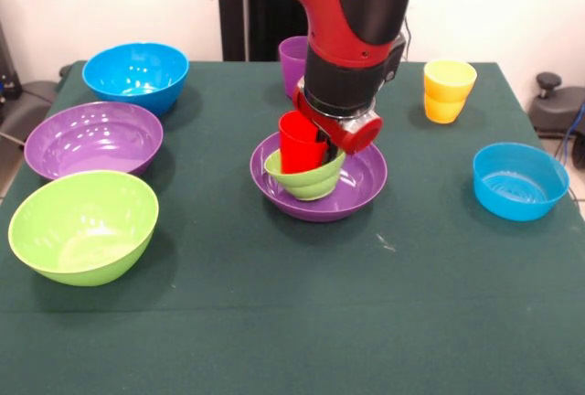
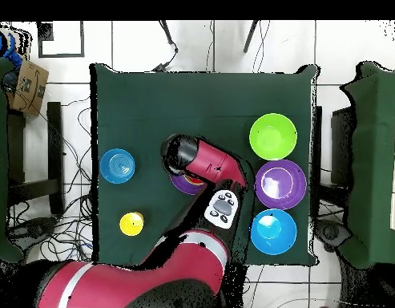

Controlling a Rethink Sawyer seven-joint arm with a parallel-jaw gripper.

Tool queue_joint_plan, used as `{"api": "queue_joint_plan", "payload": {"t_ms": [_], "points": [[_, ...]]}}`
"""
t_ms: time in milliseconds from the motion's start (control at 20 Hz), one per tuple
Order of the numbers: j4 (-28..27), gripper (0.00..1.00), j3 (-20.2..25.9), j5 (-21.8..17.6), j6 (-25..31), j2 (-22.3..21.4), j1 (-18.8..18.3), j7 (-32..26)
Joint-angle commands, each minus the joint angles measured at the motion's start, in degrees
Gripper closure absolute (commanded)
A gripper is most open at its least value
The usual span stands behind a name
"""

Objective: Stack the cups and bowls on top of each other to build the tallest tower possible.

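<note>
The tower stands mid-table: a large purple bowl as base, a small green bowl in it, and a red cup standing slightly tilted in the green bowl. My gripper is right at the red cup's rim, on its right side; the wrist hides how it stands. In the overhead view the arm covers the tower, and only parts of the purple base bowl, the green bowl and the red cup show. A purple cup stands behind the arm. A yellow cup stands at the back right.
On the left stand a large blue bowl, a large purple bowl and a lime green bowl. A small blue bowl stands at the right. All rest on the green table.
</note>
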Motion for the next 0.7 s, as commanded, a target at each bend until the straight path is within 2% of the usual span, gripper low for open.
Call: {"api": "queue_joint_plan", "payload": {"t_ms": [50, 350, 700], "points": [[-5.31, 1.00, 6.84, -2.61, 4.32, 2.85, -0.14, 3.48], [-7.22, 1.00, 6.94, -2.01, 7.11, 2.96, -0.14, 4.34], [-12.68, 1.00, 5.16, -2.37, 13.72, 4.07, 0.09, 5.86]]}}
